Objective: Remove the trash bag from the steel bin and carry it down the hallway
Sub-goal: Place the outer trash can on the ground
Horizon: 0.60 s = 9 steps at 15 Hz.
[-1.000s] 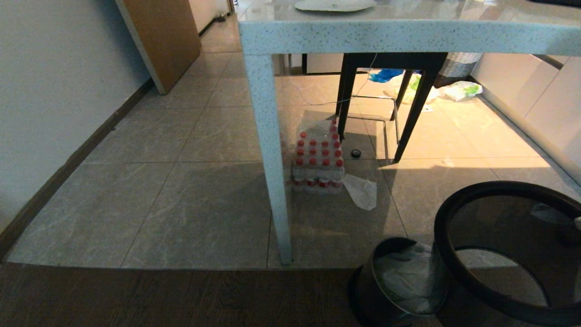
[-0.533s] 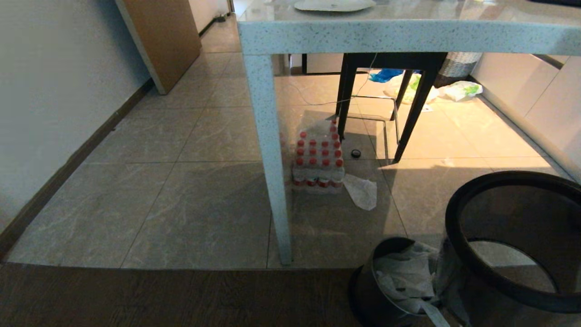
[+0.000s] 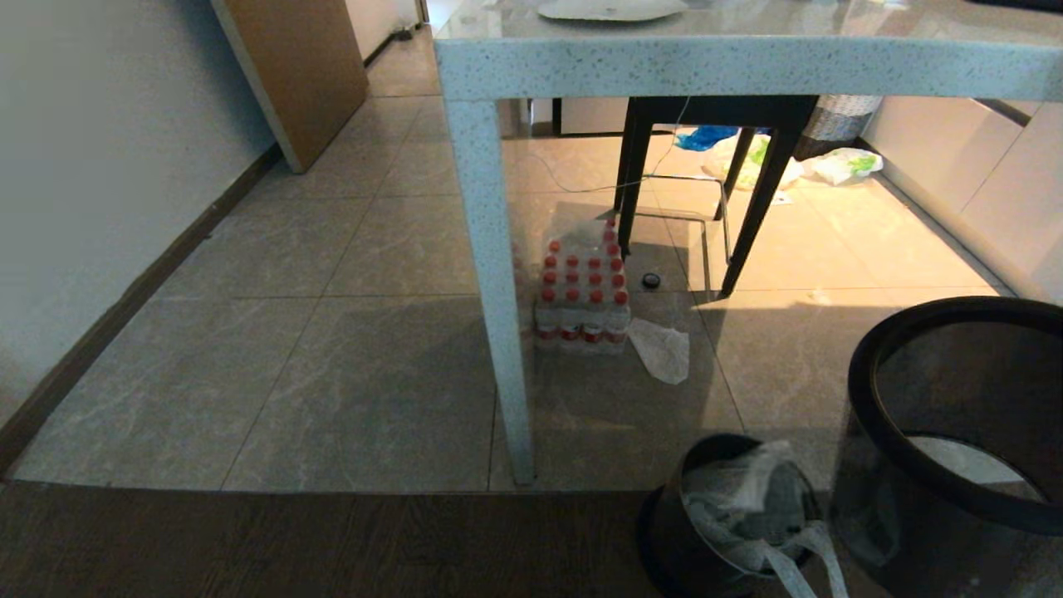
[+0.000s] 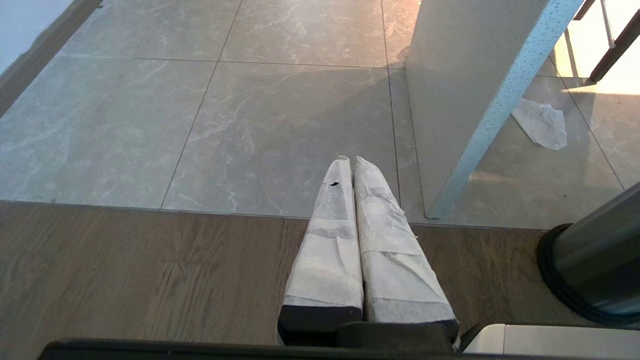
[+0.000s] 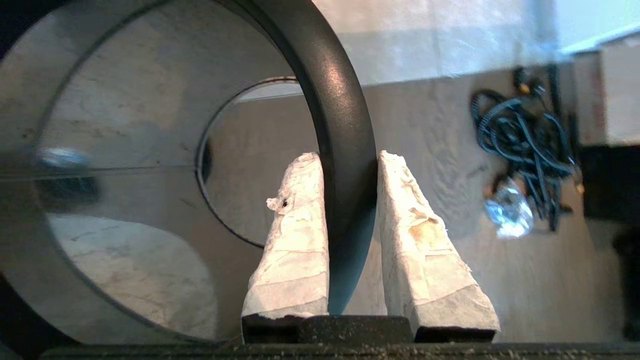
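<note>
A lived-in home dining area: a speckled stone table (image 3: 731, 66) on glossy tiles, a dark chair (image 3: 706, 158) tucked under it, a pack of bottles (image 3: 581, 291) beside its leg.

One trash bag (image 3: 747, 498); one dark bin and its sleeve; one table (image 3: 731, 66)

We see a glossy marbled tile floor (image 3: 249, 374) meeting matt brown wood-grain boards (image 3: 291, 548). The table leg (image 3: 494, 291) looks like speckled stone, smooth. The steel bin (image 3: 673, 540) is dark brushed metal, lined with a thin, crinkled translucent plastic trash bag (image 3: 747, 507). The sleeve (image 3: 955, 448) has a smooth black rim. The right gripper (image 5: 350, 165) fingers (image 5: 295, 235) wear rough white tape.
</note>
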{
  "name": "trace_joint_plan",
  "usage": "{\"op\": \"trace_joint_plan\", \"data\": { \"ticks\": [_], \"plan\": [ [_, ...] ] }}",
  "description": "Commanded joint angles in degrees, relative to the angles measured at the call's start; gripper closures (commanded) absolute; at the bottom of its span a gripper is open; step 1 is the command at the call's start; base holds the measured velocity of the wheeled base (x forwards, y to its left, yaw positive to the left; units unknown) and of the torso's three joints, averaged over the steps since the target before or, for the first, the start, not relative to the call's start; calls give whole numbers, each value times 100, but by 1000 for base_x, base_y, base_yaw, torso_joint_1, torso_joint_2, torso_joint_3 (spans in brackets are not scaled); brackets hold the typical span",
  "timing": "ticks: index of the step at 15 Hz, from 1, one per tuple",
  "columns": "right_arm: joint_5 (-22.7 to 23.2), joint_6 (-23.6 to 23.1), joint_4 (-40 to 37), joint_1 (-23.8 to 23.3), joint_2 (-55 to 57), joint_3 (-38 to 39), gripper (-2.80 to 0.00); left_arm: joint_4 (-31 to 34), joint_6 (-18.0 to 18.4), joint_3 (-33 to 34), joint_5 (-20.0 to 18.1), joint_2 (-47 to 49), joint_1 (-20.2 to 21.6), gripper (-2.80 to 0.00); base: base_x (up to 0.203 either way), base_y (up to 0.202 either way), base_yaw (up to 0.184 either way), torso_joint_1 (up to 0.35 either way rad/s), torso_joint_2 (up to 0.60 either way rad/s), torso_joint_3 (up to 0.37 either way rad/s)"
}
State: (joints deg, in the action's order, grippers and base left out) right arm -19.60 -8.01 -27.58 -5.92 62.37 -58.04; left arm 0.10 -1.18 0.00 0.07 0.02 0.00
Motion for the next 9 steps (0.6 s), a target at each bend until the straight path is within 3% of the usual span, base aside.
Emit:
{"op": "trace_joint_plan", "data": {
  "ticks": [1, 6, 9],
  "plan": [
    [-9, 0, -12, -214, 93, -54, 0, -1, -5, 0, 1, -2, 0, 0, 0, 0, 0, 0, 0, 0],
    [-29, 51, -28, -523, 157, -56, 0, -1, -5, 0, 1, -2, 0, 0, 0, 0, 0, 0, 0, 0],
    [14, 93, 34, -978, 345, -57, 0, -1, -5, 0, 1, -2, 0, 0, 0, 0, 0, 0, 0, 0]
  ]
}}
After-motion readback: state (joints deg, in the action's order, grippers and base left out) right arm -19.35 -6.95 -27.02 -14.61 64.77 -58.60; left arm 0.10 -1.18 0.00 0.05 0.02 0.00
